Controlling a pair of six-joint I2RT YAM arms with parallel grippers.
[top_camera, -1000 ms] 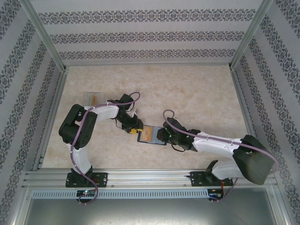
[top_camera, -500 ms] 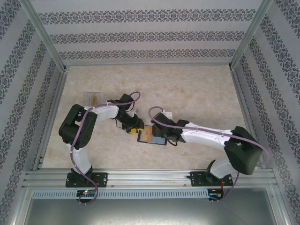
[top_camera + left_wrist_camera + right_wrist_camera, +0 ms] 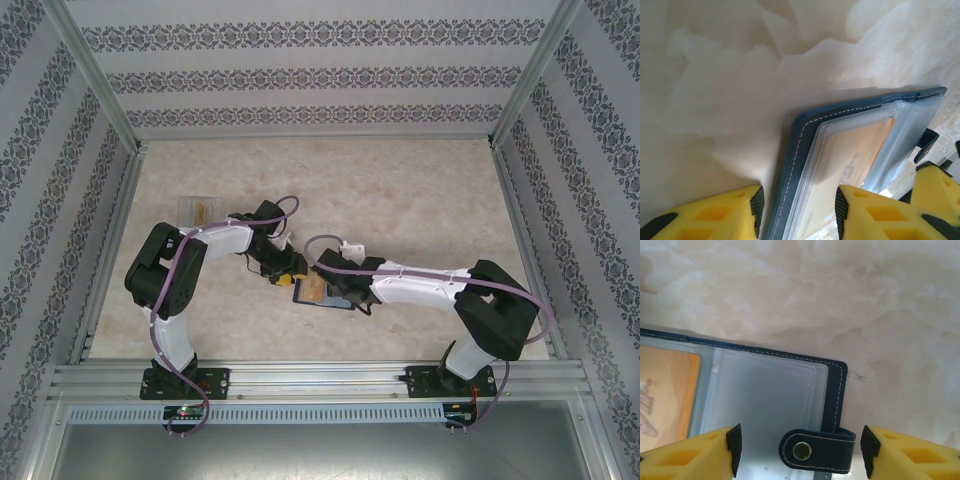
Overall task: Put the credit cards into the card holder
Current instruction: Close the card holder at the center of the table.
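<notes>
Plainly right gripper (image 3: 799, 445) gapes at card holder (image 3: 832, 390) (clasp end); left gripper (image 3: 799, 207) straddles it, grip unclear.

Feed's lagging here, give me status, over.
Right gripper open over clasp tab. Left gripper astride card holder edge, grip unclear. One credit card sleeved. Clear box well aside.

No legible text, brand, number or sign anywhere. Only a faint brownish print on the orange credit card (image 3: 850, 157), lying inside a clear sleeve of the card holder (image 3: 789, 165), too blurred and too much cut off to read. Same print visible in part from the right wrist, also not readable.
</notes>
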